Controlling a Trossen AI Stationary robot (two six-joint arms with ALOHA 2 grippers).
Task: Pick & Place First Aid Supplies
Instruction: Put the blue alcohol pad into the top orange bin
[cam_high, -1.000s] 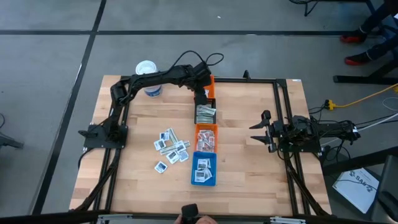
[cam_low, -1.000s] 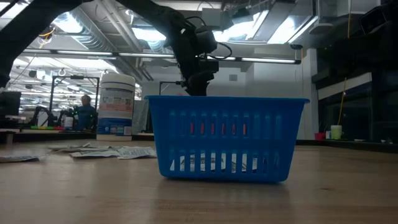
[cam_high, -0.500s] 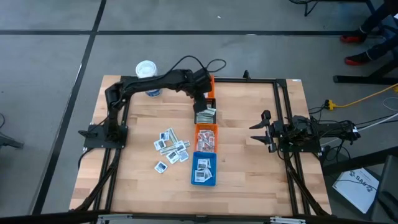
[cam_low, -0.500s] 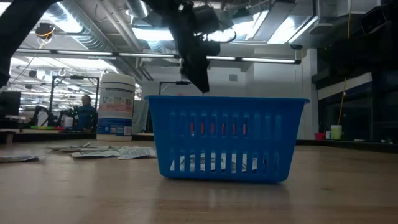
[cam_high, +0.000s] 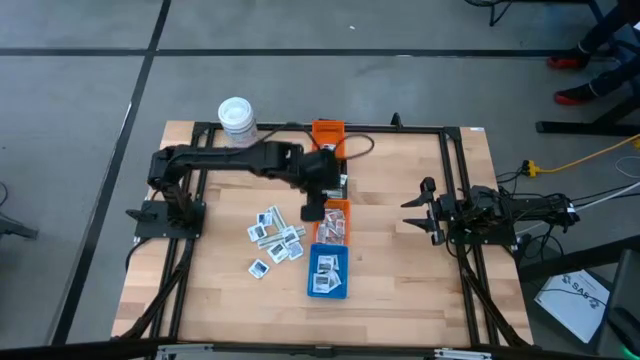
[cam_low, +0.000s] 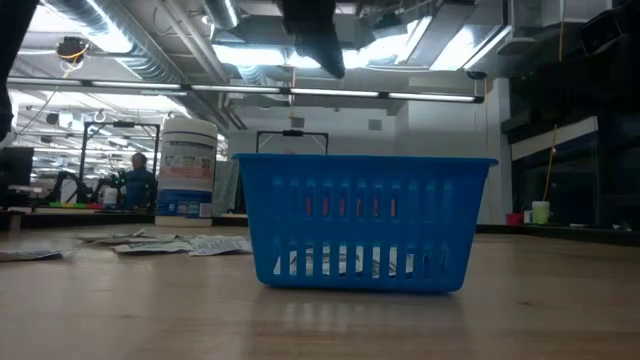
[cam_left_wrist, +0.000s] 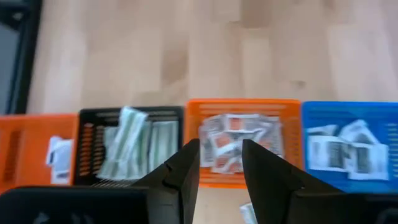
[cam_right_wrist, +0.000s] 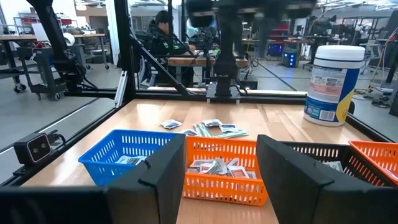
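Note:
The first aid supplies lie partly as a loose pile of small white packets (cam_high: 275, 238) flat on the wooden table and partly sorted into a row of bins. Pale strips (cam_left_wrist: 127, 146) lie in the black bin (cam_left_wrist: 87, 149), and printed packets in the orange bin (cam_left_wrist: 242, 140) and the blue bin (cam_left_wrist: 348, 146). My left gripper (cam_high: 312, 210) hovers open and slanting down, high above the gap between the pile and the orange bin (cam_high: 333, 222), with nothing between its fingers (cam_left_wrist: 221, 165). My right gripper (cam_high: 420, 212) waits open at the table's right side.
A second orange bin (cam_high: 328, 130) stands at the far end of the row. A white tub with a blue label (cam_high: 237, 118) stands at the far left corner. A black frame (cam_high: 400, 128) runs around the work area. A person sits beyond the table (cam_right_wrist: 165, 28).
My left gripper has swung from above the black bin toward the table's near edge and has risen, so it now hovers beside the orange bin near the loose pile. It has stayed open. The bins and packets have not moved.

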